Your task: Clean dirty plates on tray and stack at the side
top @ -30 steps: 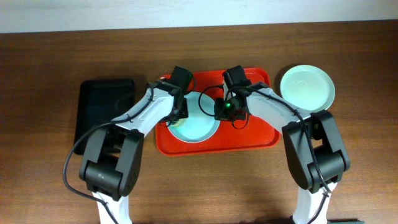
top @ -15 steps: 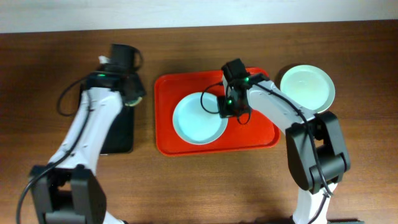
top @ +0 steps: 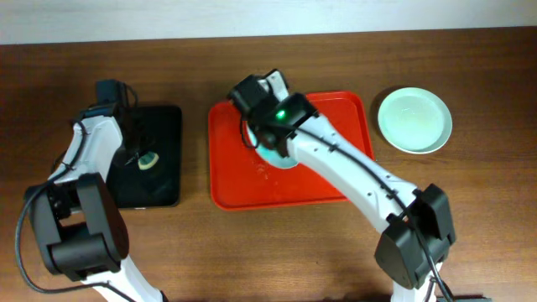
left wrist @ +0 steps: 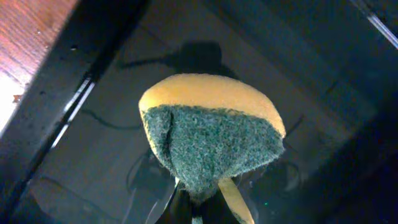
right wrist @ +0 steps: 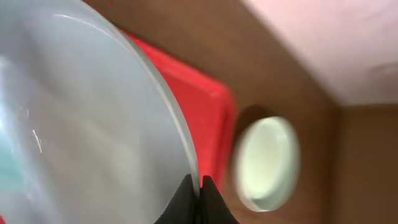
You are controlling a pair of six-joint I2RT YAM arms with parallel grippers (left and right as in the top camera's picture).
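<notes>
The red tray (top: 336, 180) lies mid-table. My right gripper (top: 258, 139) reaches over its far left part, shut on the rim of a pale blue plate (top: 275, 158) that is mostly hidden under the arm. In the right wrist view the plate (right wrist: 87, 124) fills the left, tilted, its rim pinched between my right gripper's (right wrist: 199, 186) fingers, with the tray (right wrist: 211, 109) behind. A pale mint plate (top: 414, 120) sits on the table right of the tray, and also shows in the right wrist view (right wrist: 267, 163). My left gripper (top: 138, 153) holds a sponge.
The sponge (left wrist: 211, 134) is yellow with a green scouring face and hangs just over the black tray (top: 164, 180) at the left, which fills the left wrist view (left wrist: 323, 93). Bare wooden table (top: 470, 218) surrounds both trays.
My left arm has swung from the red tray out to the black tray with the sponge. My right arm has risen above the red tray, and the blue plate has moved from lying flat to tilted in its grip.
</notes>
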